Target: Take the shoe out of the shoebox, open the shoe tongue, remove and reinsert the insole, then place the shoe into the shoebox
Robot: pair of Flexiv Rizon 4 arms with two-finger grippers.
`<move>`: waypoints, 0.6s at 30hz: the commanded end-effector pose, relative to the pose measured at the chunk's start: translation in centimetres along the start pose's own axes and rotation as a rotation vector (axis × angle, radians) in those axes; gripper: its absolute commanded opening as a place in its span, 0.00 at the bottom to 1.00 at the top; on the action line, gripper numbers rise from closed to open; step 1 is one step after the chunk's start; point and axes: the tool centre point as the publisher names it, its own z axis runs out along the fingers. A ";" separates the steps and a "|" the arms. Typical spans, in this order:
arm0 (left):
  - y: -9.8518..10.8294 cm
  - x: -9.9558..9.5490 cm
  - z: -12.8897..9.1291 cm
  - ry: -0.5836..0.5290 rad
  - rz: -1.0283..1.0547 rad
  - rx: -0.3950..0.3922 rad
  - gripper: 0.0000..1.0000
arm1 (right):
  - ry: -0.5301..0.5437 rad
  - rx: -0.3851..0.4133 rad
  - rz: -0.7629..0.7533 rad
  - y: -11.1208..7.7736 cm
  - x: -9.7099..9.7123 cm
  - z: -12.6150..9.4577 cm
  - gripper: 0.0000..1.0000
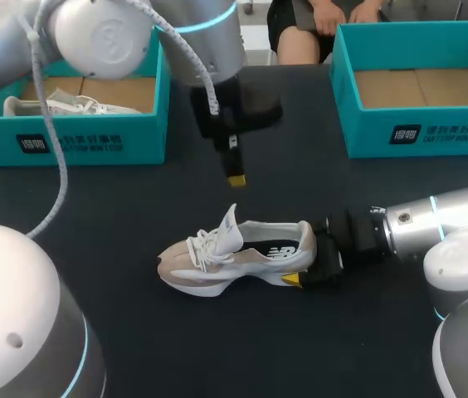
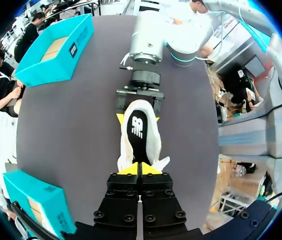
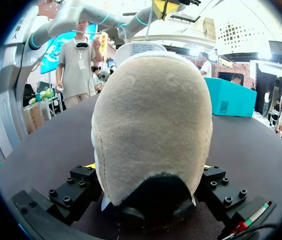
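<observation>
Two teal shoeboxes stand well apart on the dark counter (image 1: 134, 249), both farther from the robot than either pair of fingers. The left-side shoebox (image 1: 93, 137) holds a pale second shoe (image 1: 68, 105). In the head view the left arm's bulk and its grey cable (image 1: 56, 157) cross in front of this box and hide part of it. The right-side shoebox (image 1: 421, 133) shows only its cardboard floor. That makes two shoes: one boxed, one out on the counter.

The shoe (image 1: 234, 257) on the counter rests on its sole, away from both boxes. The right fingers (image 1: 290, 280) grasp it at the heel, one on each side, and the tan heel fills the space between them in the right wrist view.

The left fingers (image 1: 236, 179) hang above the shoe, clenched together on nothing, with their yellow tips meeting. Under them the tongue (image 1: 232, 220) stands raised above the laces, apart from the tips. Just ahead of the left fingers, the black insole (image 2: 138, 132) lies inside the shoe.
</observation>
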 end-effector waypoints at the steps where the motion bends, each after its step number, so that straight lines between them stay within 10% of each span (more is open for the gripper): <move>1: -2.3 -0.5 3.7 0.037 0.028 -0.025 0.00 | -0.001 0.003 0.001 -0.1 0.1 0.3 0.00; 18: -2.3 2.0 12.5 0.103 0.161 0.007 0.00 | -0.001 0.003 0.001 -0.1 0.1 0.3 0.00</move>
